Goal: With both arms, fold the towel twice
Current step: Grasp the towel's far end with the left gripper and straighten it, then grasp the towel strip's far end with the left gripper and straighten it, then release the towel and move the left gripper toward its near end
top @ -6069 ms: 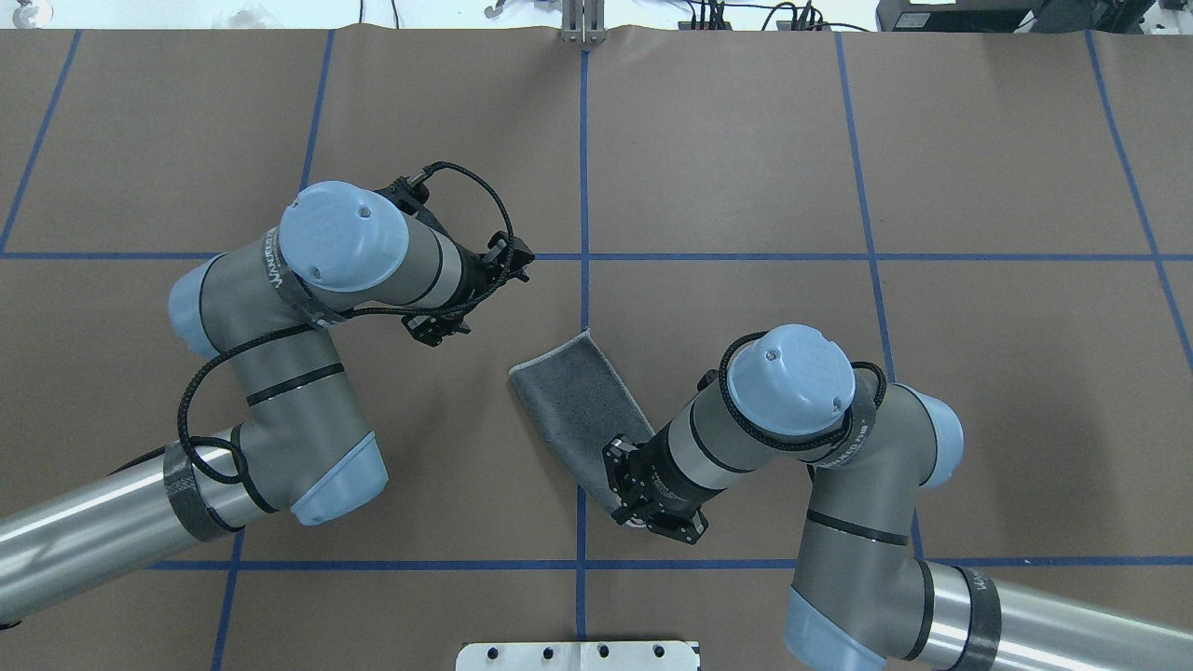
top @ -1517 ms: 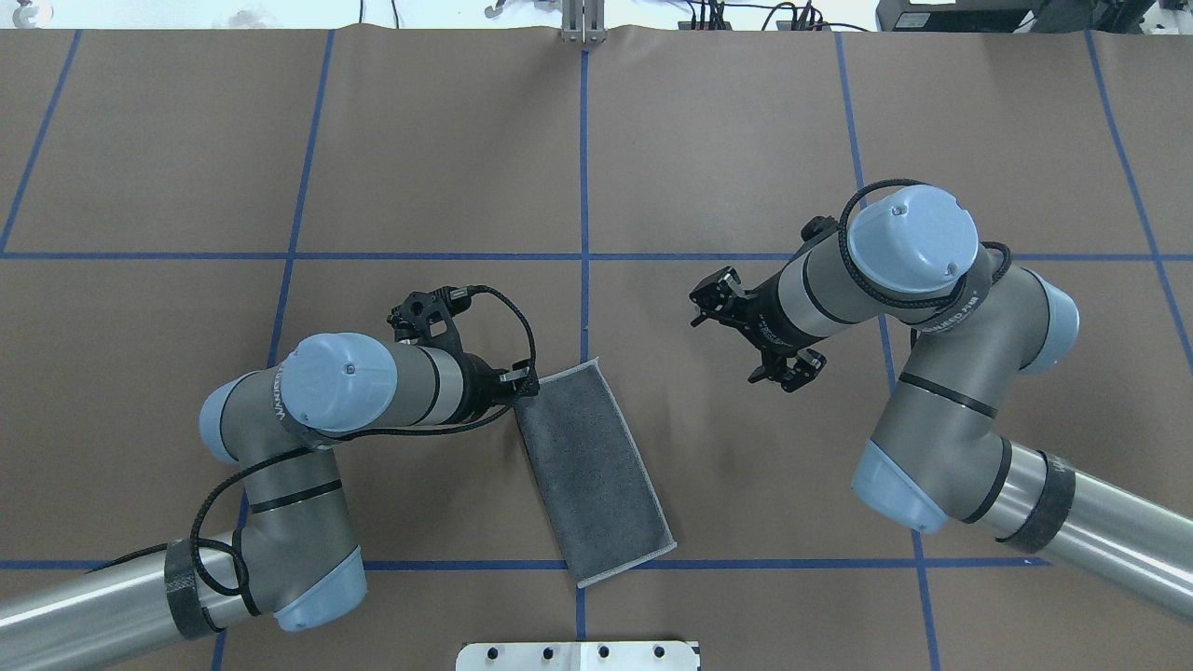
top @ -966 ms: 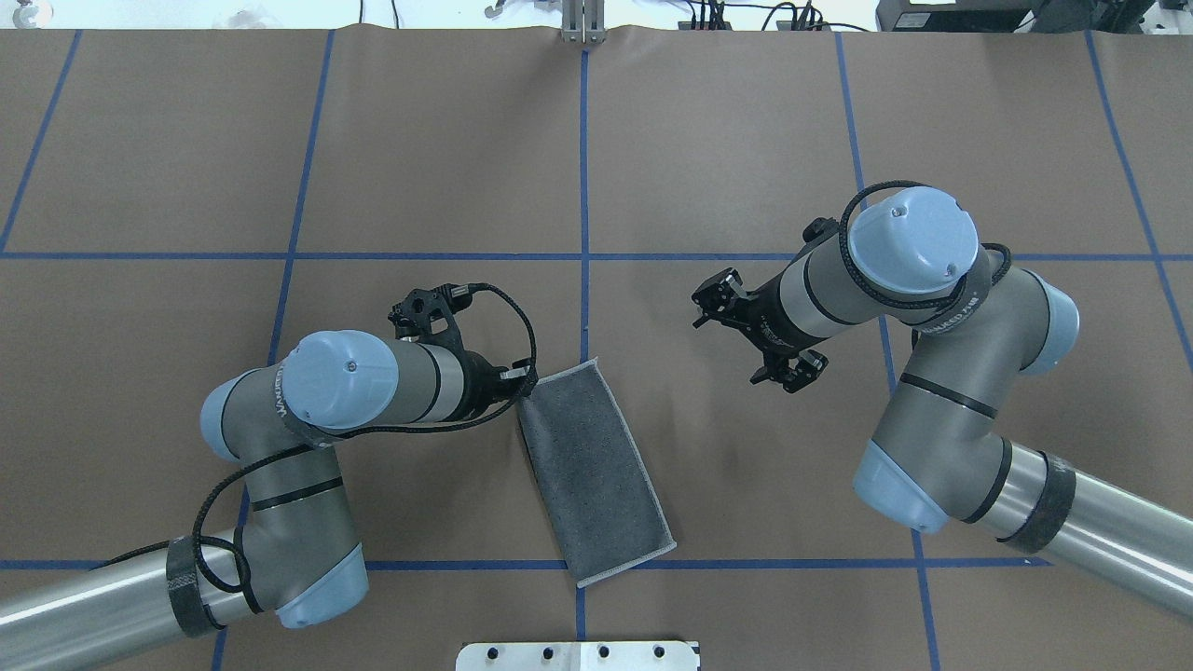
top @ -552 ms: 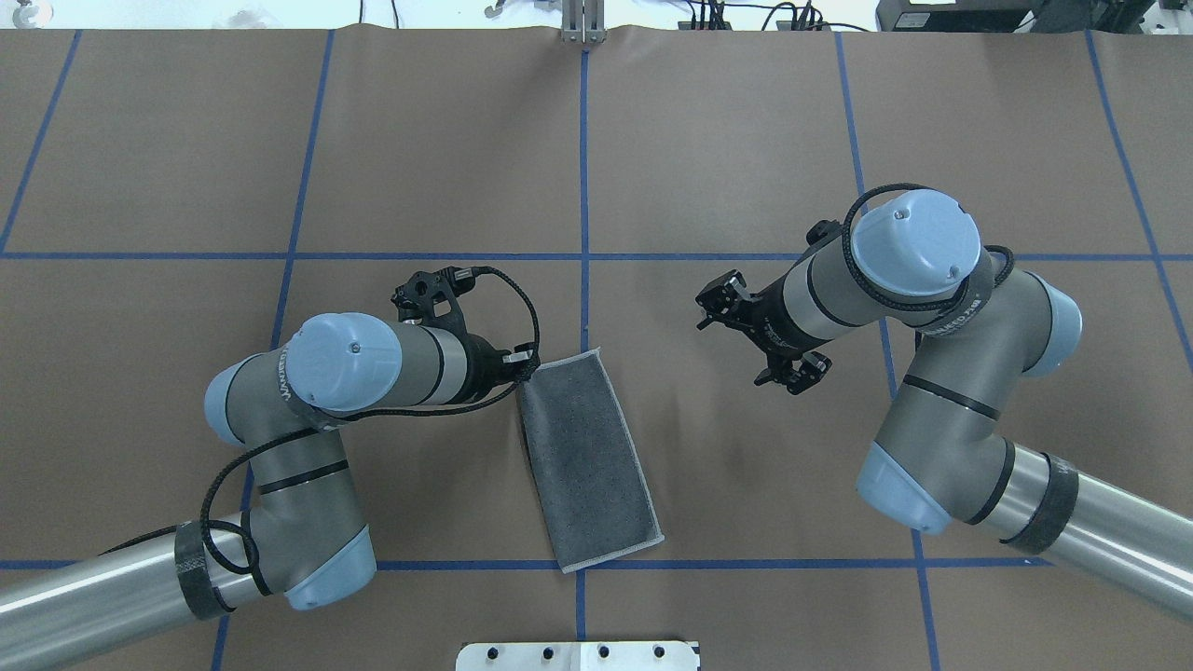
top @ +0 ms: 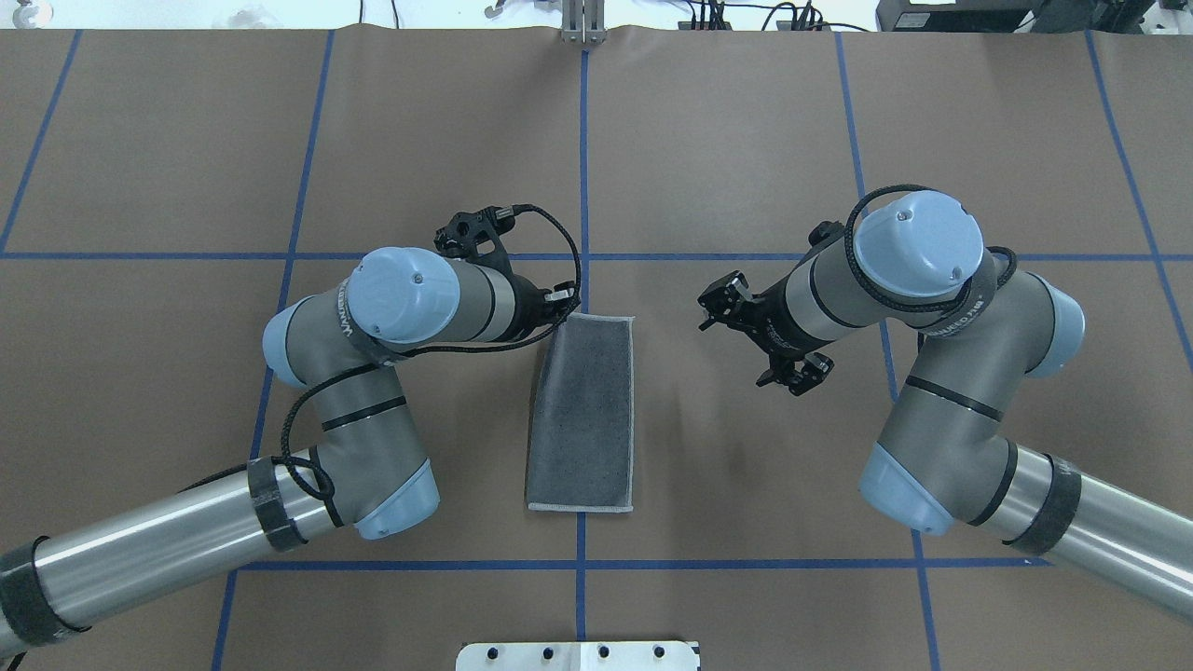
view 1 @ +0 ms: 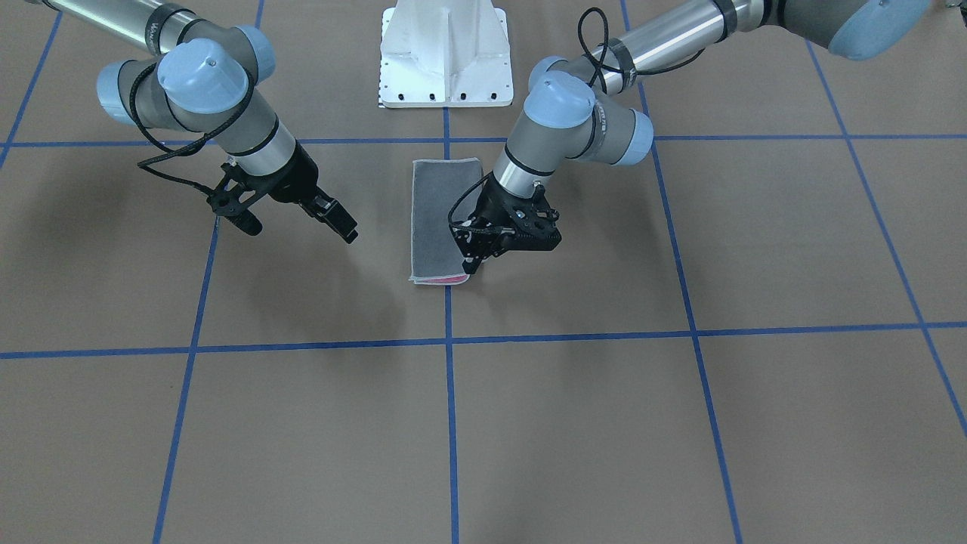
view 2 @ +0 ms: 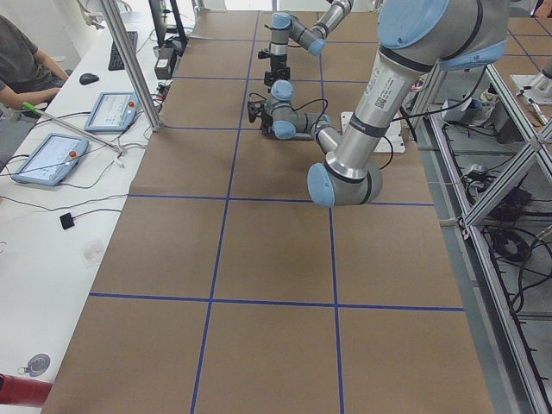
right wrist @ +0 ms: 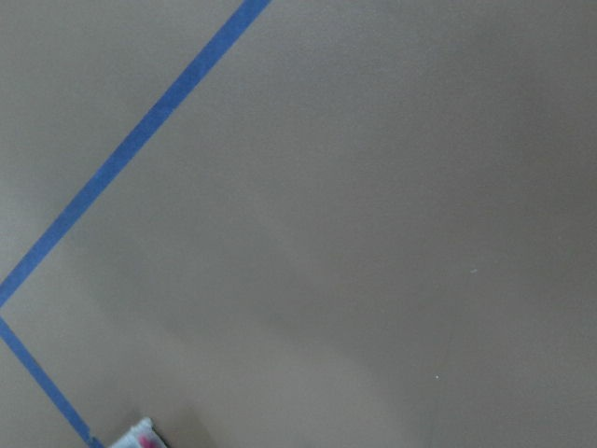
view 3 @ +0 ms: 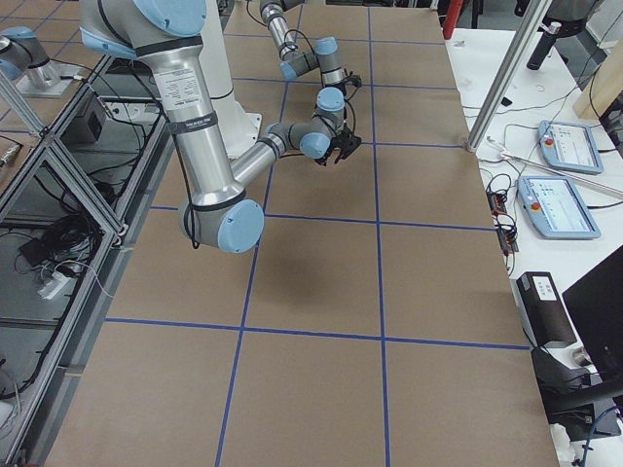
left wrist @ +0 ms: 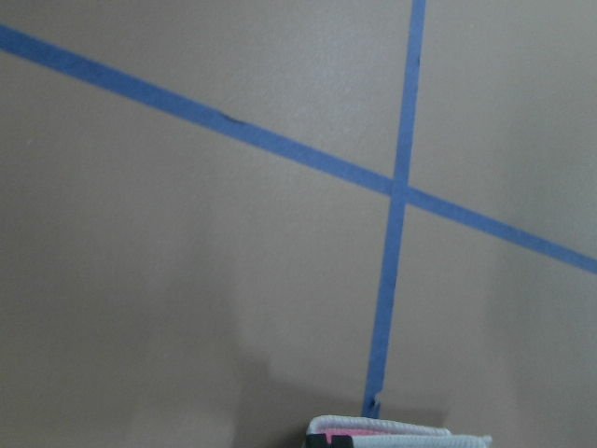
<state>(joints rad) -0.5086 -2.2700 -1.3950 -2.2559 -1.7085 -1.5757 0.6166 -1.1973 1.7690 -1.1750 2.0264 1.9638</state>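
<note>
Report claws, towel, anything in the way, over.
Left claw shut on towel, far corner. Right claw open, apart from it. Folded once, grey face up, flat on table. Nothing seen in the way.

You see the towel (top: 582,415) lying grey face up as a long narrow strip on the brown worktop (top: 746,140), over the centre blue line (top: 584,168). The left hand (top: 560,306) sits at its far left corner, mostly hidden under the left arm (top: 410,298). The right hand (top: 738,343) hangs apart on the towel's right, fingers spread.
</note>
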